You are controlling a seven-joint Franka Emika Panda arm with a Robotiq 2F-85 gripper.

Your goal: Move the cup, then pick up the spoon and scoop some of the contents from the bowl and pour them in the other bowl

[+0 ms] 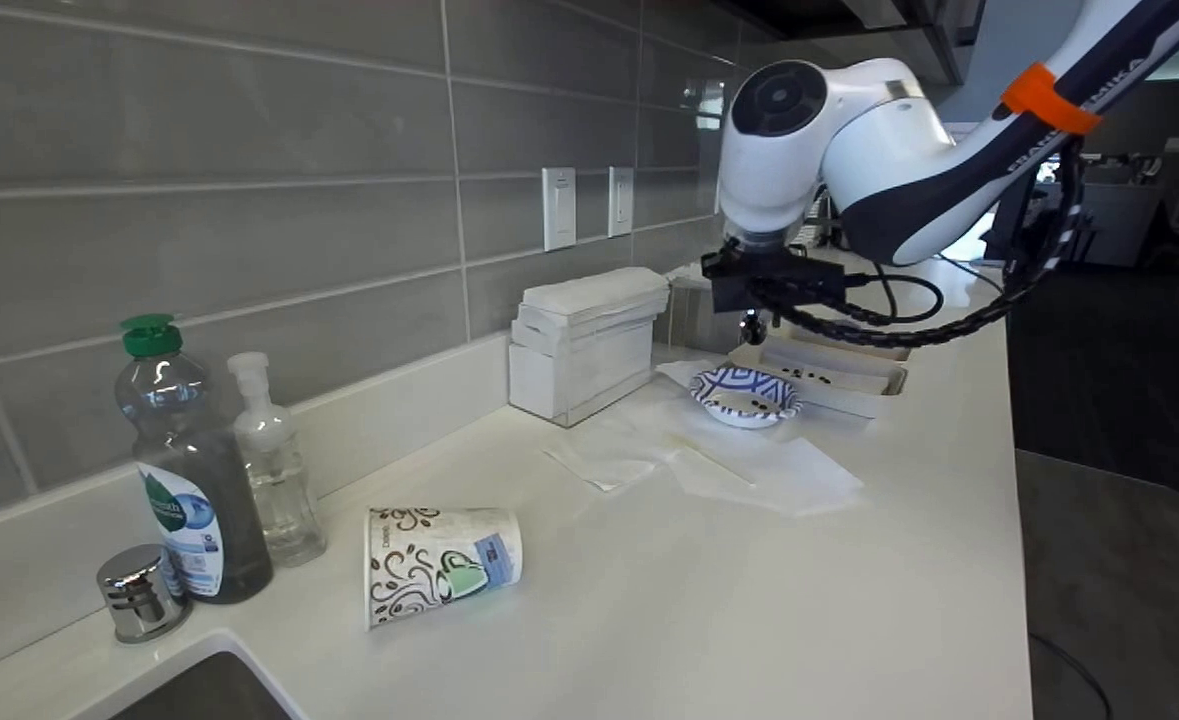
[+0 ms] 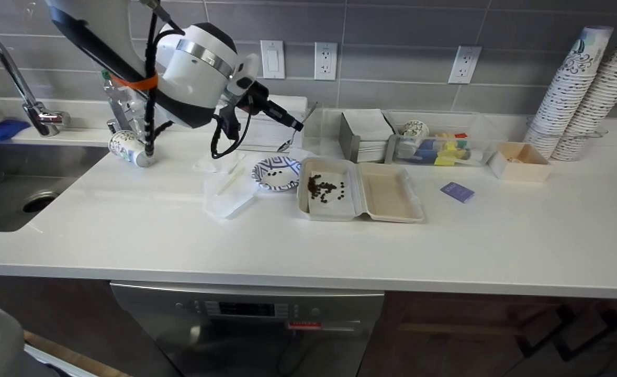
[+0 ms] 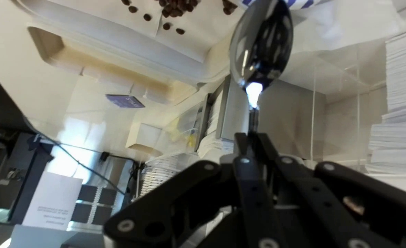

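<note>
The white paper cup (image 1: 439, 565) with the printed pattern lies on its side near the soap bottles; it also shows in an exterior view (image 2: 126, 146). My gripper (image 2: 299, 125) is shut on the handle of the metal spoon (image 2: 286, 145), whose head hangs down. In the wrist view the fingertips (image 3: 252, 137) pinch the handle and the spoon's head (image 3: 261, 41) points away. Whether it carries anything I cannot tell. The blue-patterned white bowl (image 1: 744, 372) holds a few dark beans. The open takeout box (image 2: 304, 203) beside it holds more beans (image 2: 325, 189). The spoon is above and behind the bowl.
A napkin stack (image 1: 589, 350) stands against the wall. Thin paper (image 1: 769, 480) with a stick (image 1: 714, 462) lies by the bowl. A green-capped bottle (image 1: 199, 500) and pump bottle (image 1: 279, 480) stand near the sink. A clear bin (image 2: 481, 154) and cup stacks (image 2: 575, 89) stand further along.
</note>
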